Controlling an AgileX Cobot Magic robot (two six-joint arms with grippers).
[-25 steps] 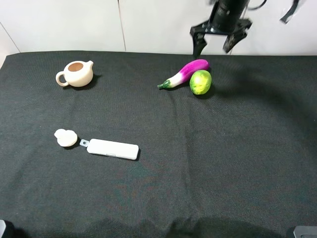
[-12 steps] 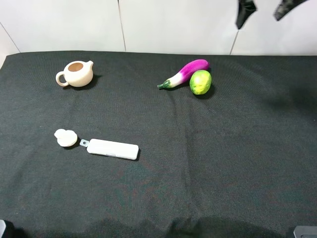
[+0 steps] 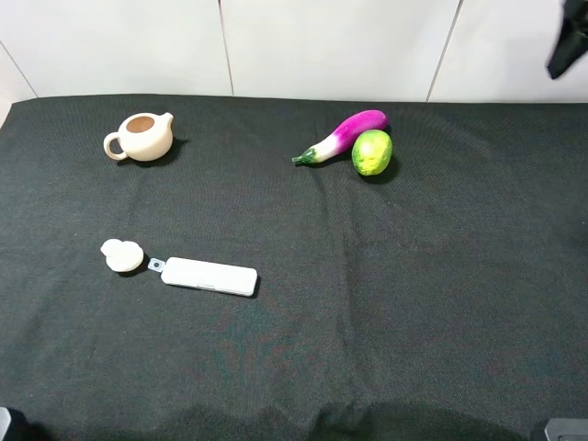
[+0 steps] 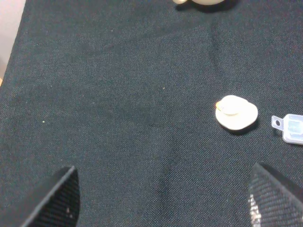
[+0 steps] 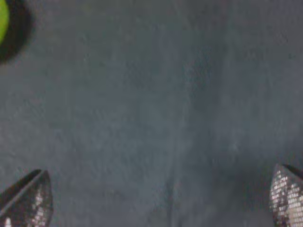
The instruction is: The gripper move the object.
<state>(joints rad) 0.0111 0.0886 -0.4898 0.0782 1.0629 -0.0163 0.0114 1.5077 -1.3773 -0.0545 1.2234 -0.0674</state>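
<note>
The yellow-green lime-like fruit [image 3: 372, 152] lies on the black cloth at the back, touching the purple-and-white eggplant [image 3: 343, 135] on its left. A sliver of the fruit [image 5: 2, 21] shows at the edge of the right wrist view. My right gripper [image 5: 156, 201] is open and empty, its fingertips [image 5: 28, 201] wide apart above bare cloth; only a dark bit of that arm [image 3: 571, 41] shows at the top right of the high view, well clear of the fruit. My left gripper [image 4: 161, 201] is open and empty over the cloth at the left.
A cream teapot [image 3: 141, 136] stands at the back left. A small white lump [image 3: 121, 254] and a flat white case [image 3: 208, 276] lie at the front left; both show in the left wrist view, the lump [image 4: 236, 112] and the case [image 4: 292, 128]. A white wall [image 3: 322, 46] backs the table.
My right arm has pulled up and away to the right, from above the eggplant and fruit to the top right corner. The fruit and everything else have stayed in place.
</note>
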